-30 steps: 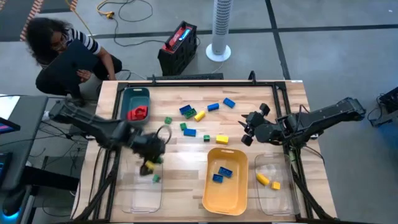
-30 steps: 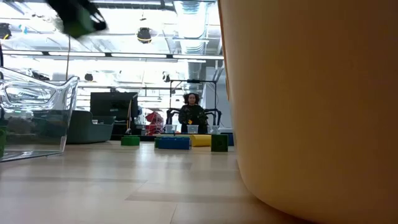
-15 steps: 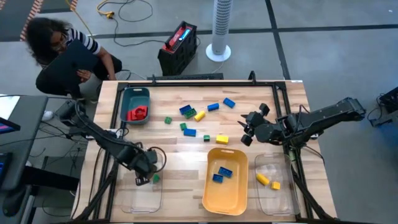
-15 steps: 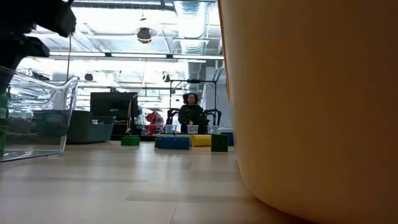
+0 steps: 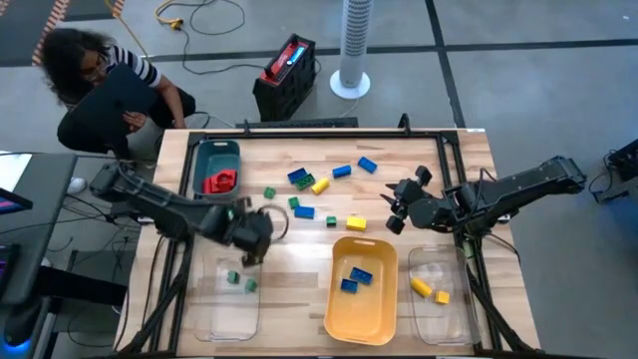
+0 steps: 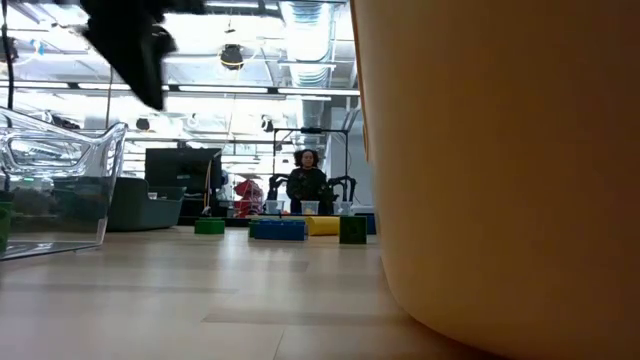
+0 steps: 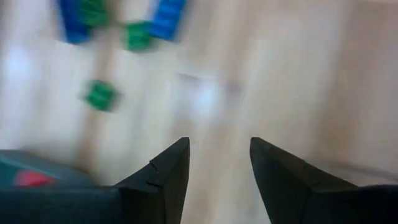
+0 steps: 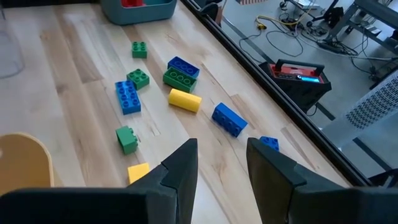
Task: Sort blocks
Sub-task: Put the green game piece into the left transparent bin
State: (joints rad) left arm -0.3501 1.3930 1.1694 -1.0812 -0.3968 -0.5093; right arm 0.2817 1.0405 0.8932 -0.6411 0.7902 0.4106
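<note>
While two green blocks (image 5: 239, 280) lie in our left clear tray (image 5: 225, 314), with others in each tray, about nine loose blocks (image 5: 317, 186) remain mid-table. Our left gripper (image 5: 251, 237) hangs empty, fingers apart; our right gripper (image 5: 396, 207) waits, fingers parted.

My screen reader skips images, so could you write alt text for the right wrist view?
The right gripper, empty with fingers apart, hovers over a wooden table scattered with green, blue and yellow blocks; a teal tray sits beyond them.
</note>
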